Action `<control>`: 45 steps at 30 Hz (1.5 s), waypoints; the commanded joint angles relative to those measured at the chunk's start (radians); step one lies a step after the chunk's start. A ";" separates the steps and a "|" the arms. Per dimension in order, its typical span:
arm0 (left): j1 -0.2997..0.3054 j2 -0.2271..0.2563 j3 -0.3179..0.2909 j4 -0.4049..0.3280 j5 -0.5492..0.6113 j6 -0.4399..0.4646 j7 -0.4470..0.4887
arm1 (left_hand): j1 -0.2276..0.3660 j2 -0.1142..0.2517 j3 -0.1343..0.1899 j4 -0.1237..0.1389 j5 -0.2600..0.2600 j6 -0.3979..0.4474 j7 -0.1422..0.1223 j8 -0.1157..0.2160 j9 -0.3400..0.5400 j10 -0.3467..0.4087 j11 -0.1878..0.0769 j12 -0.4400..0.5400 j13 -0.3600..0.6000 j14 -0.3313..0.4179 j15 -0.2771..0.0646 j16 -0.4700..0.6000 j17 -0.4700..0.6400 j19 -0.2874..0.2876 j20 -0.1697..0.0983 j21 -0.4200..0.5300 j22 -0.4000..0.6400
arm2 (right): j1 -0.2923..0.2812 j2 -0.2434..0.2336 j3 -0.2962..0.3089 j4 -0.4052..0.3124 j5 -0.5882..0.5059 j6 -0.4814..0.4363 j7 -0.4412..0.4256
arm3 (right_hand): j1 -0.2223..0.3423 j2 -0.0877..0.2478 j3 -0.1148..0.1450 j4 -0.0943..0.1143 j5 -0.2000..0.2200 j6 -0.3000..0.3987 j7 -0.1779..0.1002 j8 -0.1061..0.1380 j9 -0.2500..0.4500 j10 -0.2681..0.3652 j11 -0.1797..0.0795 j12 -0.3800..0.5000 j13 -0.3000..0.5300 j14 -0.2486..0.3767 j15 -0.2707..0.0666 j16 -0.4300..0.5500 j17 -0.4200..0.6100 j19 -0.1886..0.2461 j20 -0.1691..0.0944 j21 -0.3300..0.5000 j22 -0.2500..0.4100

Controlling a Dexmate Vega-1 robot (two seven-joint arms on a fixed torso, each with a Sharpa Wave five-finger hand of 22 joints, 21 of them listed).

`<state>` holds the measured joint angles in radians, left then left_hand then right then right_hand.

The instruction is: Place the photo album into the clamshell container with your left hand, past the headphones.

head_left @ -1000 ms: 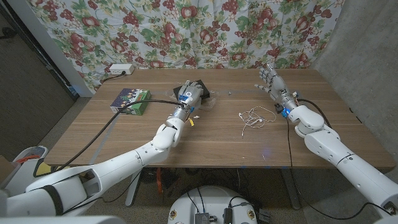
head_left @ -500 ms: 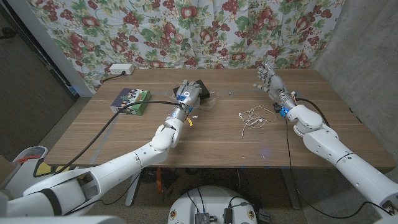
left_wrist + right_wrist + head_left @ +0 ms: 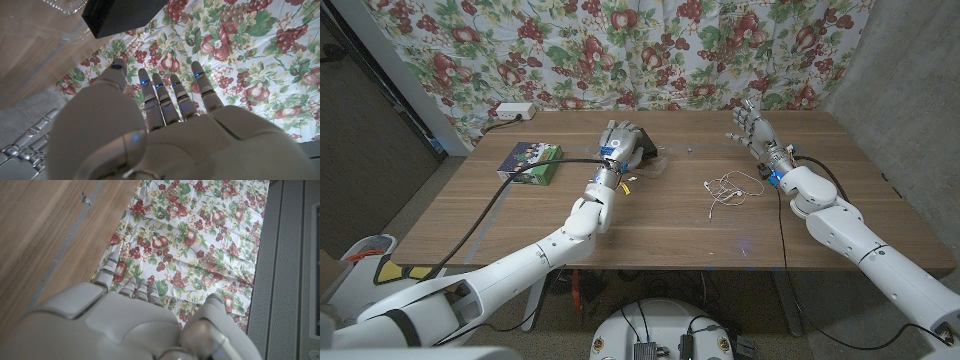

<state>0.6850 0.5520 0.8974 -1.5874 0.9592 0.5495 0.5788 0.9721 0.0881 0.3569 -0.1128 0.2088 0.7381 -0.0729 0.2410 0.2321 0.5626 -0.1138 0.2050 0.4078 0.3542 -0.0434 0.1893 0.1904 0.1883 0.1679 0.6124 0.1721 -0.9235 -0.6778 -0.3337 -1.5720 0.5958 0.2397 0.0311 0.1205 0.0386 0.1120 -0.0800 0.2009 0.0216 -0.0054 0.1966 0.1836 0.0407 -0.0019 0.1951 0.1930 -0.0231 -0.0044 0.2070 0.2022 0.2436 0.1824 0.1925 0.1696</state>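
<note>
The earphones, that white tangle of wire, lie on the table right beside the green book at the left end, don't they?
Not quite. The head view shows the earphones lying on the table toward its right side, near the right robot hand. The green book sits alone at the left end, far from them.

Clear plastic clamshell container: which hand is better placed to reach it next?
Left. The left hand is at the clear plastic clamshell container; the right hand stands apart, beyond the white tangled earphone cable.
</note>
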 commanded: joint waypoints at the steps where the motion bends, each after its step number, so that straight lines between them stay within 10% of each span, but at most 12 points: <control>1: 0.041 -0.014 -0.058 -0.086 -0.056 0.036 0.010 | -0.014 -0.001 -0.009 0.000 0.006 -0.018 -0.001 -0.011 0.002 -0.015 0.005 -0.004 -0.003 -0.012 -0.028 0.001 0.002 -0.006 0.006 -0.010 0.003 | -0.013 -0.006 0.006 -0.026 -0.003 -0.019 -0.026 | 0.000 0.001 0.001 0.001 -0.002 0.009 -0.005 0.002 0.005 0.004 0.008 0.005 0.003 0.005 0.004 0.006 0.004 0.008 0.005 -0.002 0.003; 14: 0.094 -0.011 -0.137 -0.178 -0.174 0.014 0.021 | -0.064 0.006 -0.018 0.016 0.010 -0.051 0.004 -0.029 0.002 -0.046 0.026 -0.005 -0.012 -0.033 -0.012 0.002 0.004 -0.018 0.020 -0.030 0.004 | -0.030 -0.017 0.012 -0.069 -0.008 -0.050 -0.060 | -0.001 0.001 0.000 0.000 -0.002 0.009 -0.004 0.001 0.005 0.005 0.010 0.005 0.003 0.008 0.001 0.007 0.004 0.008 0.006 -0.002 0.003; 29: 0.147 -0.003 -0.221 -0.252 -0.311 -0.042 0.036 | -0.216 0.048 -0.045 0.095 0.012 -0.095 0.024 -0.045 0.004 -0.083 0.054 -0.001 -0.027 -0.058 0.018 0.006 0.010 -0.027 0.039 -0.065 0.005 | -0.060 -0.031 0.021 -0.140 -0.029 -0.095 -0.127 | -0.018 0.007 -0.003 0.011 -0.003 0.026 -0.006 0.006 0.005 0.009 0.011 0.006 0.003 0.007 0.003 0.008 0.007 0.005 0.008 -0.003 0.003; 45: 0.175 0.050 -0.266 -0.263 -0.354 -0.150 0.082 | -0.287 0.042 -0.045 0.103 0.022 -0.301 0.010 -0.077 -0.011 -0.124 0.072 0.000 -0.044 -0.074 0.031 0.006 0.006 -0.025 0.044 -0.100 0.006 | -0.086 -0.026 0.021 -0.190 -0.049 -0.111 -0.171 | -0.035 -0.003 -0.014 0.017 -0.003 0.029 -0.004 0.005 0.005 0.012 0.017 0.007 0.003 -0.017 0.000 0.000 0.009 -0.016 0.010 -0.009 0.003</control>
<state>0.8414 0.5732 0.6596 -1.8387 0.6309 0.4597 0.6360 0.6948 0.1284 0.3063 -0.0090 0.2257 0.4693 -0.0591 0.1676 0.2228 0.4512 -0.0429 0.2001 0.3640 0.2859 -0.0109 0.1894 0.1951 0.1635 0.2003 0.5195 0.1748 -0.9921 -0.7058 -0.3142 -1.7267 0.5625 0.1430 -0.1051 0.0859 0.0385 0.0979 -0.0660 0.2009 0.0396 -0.0126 0.1966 0.1836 0.0498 0.0072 0.1951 0.1930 -0.0317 -0.0056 0.2069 0.2071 0.2287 0.1895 0.1845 0.1696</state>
